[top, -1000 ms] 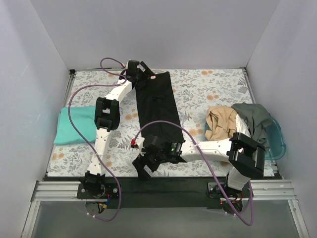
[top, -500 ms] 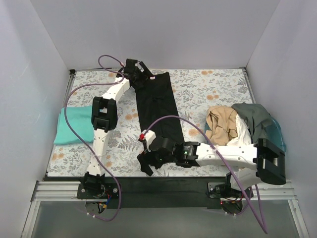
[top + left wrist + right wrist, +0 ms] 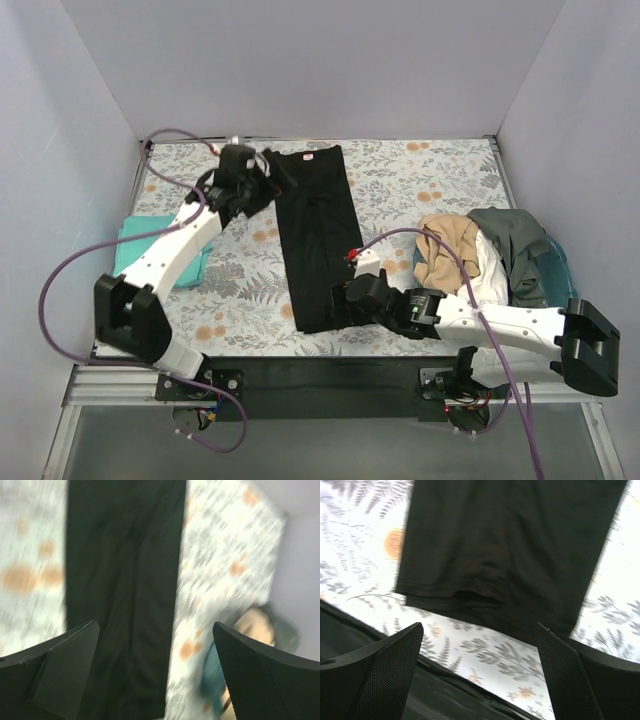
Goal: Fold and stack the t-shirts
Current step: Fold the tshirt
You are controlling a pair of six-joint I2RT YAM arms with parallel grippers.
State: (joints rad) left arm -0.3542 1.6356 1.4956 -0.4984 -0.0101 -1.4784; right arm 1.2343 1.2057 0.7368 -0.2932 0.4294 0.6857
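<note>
The black t-shirt (image 3: pixel 315 235) lies flat as a long folded strip down the middle of the table, its neck label at the far end. My left gripper (image 3: pixel 268 185) is open and empty above its upper left edge; the left wrist view, blurred, shows the black cloth (image 3: pixel 125 580) under the open gripper (image 3: pixel 155 680). My right gripper (image 3: pixel 340 300) is open and empty over the hem's near right part; the hem (image 3: pixel 510 555) shows in the right wrist view beyond the gripper (image 3: pixel 477 670). A folded teal t-shirt (image 3: pixel 135 250) lies at the left.
A teal plastic basket (image 3: pixel 560 285) at the right holds a heap of tan (image 3: pixel 445 245), white (image 3: pixel 485 275) and grey (image 3: pixel 515 240) shirts. The black front rail (image 3: pixel 395 690) runs just below the hem. White walls close in the table.
My left gripper drew back from the collar to the left, its elbow swinging down and left. My right gripper moved from the hem's near left corner to the right. The black shirt stayed lying flat.
</note>
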